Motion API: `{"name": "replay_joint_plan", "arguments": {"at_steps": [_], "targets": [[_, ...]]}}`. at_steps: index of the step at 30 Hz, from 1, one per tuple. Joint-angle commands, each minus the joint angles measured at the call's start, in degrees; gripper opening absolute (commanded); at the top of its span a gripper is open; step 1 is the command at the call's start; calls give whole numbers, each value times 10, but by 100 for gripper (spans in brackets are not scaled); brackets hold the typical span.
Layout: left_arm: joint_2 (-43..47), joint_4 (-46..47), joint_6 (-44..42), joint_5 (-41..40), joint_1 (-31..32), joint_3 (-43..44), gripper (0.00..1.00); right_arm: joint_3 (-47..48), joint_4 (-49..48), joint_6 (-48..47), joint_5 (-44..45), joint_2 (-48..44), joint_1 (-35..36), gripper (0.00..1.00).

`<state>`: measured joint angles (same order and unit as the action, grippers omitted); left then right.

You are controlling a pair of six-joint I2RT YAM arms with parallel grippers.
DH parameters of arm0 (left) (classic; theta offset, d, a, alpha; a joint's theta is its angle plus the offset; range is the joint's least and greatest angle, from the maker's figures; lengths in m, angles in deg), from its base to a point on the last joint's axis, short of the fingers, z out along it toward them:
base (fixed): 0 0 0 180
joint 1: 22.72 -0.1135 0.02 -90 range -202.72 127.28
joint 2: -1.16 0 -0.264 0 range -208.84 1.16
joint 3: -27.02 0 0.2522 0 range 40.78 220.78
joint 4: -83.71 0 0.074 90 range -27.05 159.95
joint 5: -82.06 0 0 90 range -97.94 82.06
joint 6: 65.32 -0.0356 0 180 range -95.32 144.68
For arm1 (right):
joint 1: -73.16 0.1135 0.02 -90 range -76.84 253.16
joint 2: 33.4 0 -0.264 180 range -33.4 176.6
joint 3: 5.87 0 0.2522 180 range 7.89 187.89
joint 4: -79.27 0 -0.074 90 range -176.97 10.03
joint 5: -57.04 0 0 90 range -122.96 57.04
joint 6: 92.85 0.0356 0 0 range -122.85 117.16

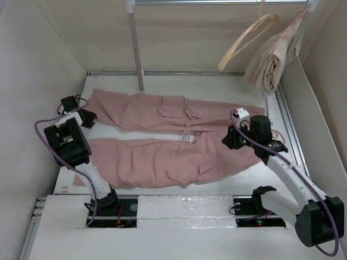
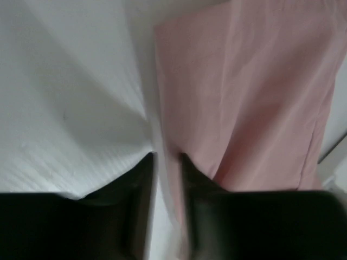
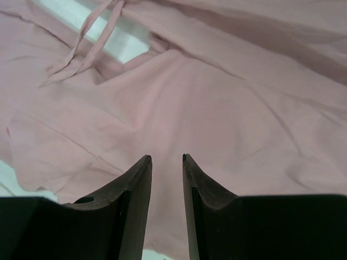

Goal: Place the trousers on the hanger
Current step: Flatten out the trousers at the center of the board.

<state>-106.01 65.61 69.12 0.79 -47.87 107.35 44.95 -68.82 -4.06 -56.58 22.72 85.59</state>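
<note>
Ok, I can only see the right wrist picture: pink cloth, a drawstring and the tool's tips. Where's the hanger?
Observer: The hanger hangs tilted from the rail at the back right.
Kid: Is anything on it?
Observer: No, it's bare. A beige garment hangs just to its right.
Kid: And the other arm?
Observer: The left tool is at the cuff end of the far leg of the trousers, on the left side.
</note>
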Motion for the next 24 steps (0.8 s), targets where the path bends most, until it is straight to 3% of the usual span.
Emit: {"name": "replay_joint_plan", "arguments": {"at_steps": [1, 2, 8, 13, 18, 19, 20, 22, 24], "targets": [[-22, 14, 6, -6, -1, 39, 13, -8, -1, 9, 4, -13, 20, 35], [-35, 8, 8, -11, -1, 44, 0, -6, 0, 9, 5, -14, 20, 35], [-48, -41, -19, -59, -1, 93, 0, 6, -5, 10, 14, -7, 53, 31], [25, -79, -46, -140, -1, 43, 0, 5, -18, 37, 21, -3, 65, 31], [92, -79, -81, -151, -1, 1, 3, 3, -37, 25, 2, 12, 65, 31], [89, -101, -85, -138, -1, 10, 12, 6, -39, 22, -7, 24, 65, 32], [87, -115, -88, -133, -1, 19, 44, 9, -37, 19, -19, 31, 65, 32], [118, -139, -91, -138, -1, 26, 80, 20, -30, -9, -37, 43, 75, 32], [160, -139, -93, -146, -1, 12, 85, 23, -28, -16, -42, 43, 82, 32]]}}
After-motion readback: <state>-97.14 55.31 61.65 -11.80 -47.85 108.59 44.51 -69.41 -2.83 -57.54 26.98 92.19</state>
